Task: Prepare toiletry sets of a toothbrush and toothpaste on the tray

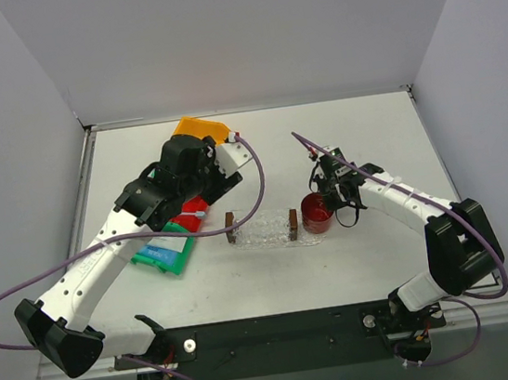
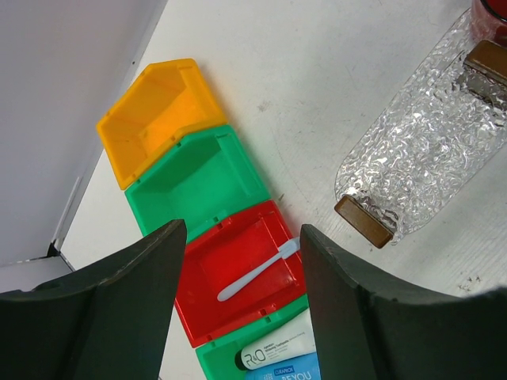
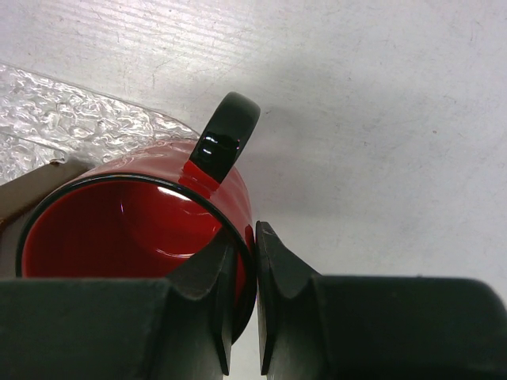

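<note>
L claw (image 2: 242,229) is hanging wide open w/ nothing in it, right above the red box (image 2: 202,273). The toothbrush (image 2: 257,271) is lying in the red box with its head propped up on the rim, under the gap btw the two fingers & a bit nearer the R finger. It is lying on a slant, and its long line is running more from finger to finger than across them. So I think the claw is needing a turn first, so the fingers are coming down on the brush's two long sides, not its ends.

The toothpaste (image 2: 277,348) is lying in the green box (image 2: 214,356) touching the red box on the claw's side. The tray (image 2: 420,150) is sitting well apart from the red box, out toward the table's middle.

R claw (image 3: 247,237) is right at the tray's far end from the red box, pinching the rim of a mug (image 3: 119,237). So the L arm is much nearer the brush.
</note>
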{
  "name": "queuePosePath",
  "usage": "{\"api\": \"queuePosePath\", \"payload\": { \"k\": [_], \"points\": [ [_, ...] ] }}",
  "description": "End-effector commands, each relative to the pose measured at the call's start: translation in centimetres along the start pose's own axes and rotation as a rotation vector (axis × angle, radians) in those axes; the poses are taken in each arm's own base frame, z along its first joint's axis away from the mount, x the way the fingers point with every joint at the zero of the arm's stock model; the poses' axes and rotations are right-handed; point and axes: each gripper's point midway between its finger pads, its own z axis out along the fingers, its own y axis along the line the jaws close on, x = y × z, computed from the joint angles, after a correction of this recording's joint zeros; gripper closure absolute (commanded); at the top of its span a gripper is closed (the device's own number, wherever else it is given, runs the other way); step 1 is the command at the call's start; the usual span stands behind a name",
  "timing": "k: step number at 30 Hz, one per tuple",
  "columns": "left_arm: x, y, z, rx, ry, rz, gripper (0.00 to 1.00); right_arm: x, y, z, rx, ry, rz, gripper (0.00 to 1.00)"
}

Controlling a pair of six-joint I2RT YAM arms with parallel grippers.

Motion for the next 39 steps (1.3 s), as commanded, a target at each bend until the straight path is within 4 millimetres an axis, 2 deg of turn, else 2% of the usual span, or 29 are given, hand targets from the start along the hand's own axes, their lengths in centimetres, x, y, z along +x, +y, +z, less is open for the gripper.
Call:
{"api": "queuePosePath", "payload": {
  "k": [1, 14, 22, 27, 28, 34, 39],
  "points": [
    [-1.5, 1.1, -0.9, -0.037, -0.073, -0.004, 0.30, -0.9, 0.1, 0.0, -0.010, -0.035, 0.026, 1.00],
    [-1.4, 1.2, -0.8, -0.043, -0.072, -0.003, 0.30, -0.1, 0.7, -0.1, -0.047, 0.001, 0.028, 1.00],
    [-1.2, 1.1, -0.8, -0.044, -0.070, -0.005, 0.30, 0.2, 0.7, -0.4, -0.052, 0.005, 0.020, 0.79],
    [-1.1, 1.1, -0.8, -0.047, -0.069, -0.006, 0.30, 0.0, 0.8, -0.8, -0.061, -0.006, 0.024, 0.71],
    [-0.9, 1.1, -0.8, -0.047, -0.066, -0.005, 0.30, 0.0, 0.8, -0.9, -0.062, -0.009, 0.021, 0.66],
    [-0.8, 1.2, -0.8, -0.049, -0.063, -0.006, 0.30, -1.2, 0.6, -2.7, -0.065, -0.057, 0.016, 0.60],
    [-0.8, 1.2, -0.8, -0.049, -0.065, -0.005, 0.30, -2.6, 0.2, -5.1, -0.066, -0.124, -0.011, 0.59]
  ]
}}
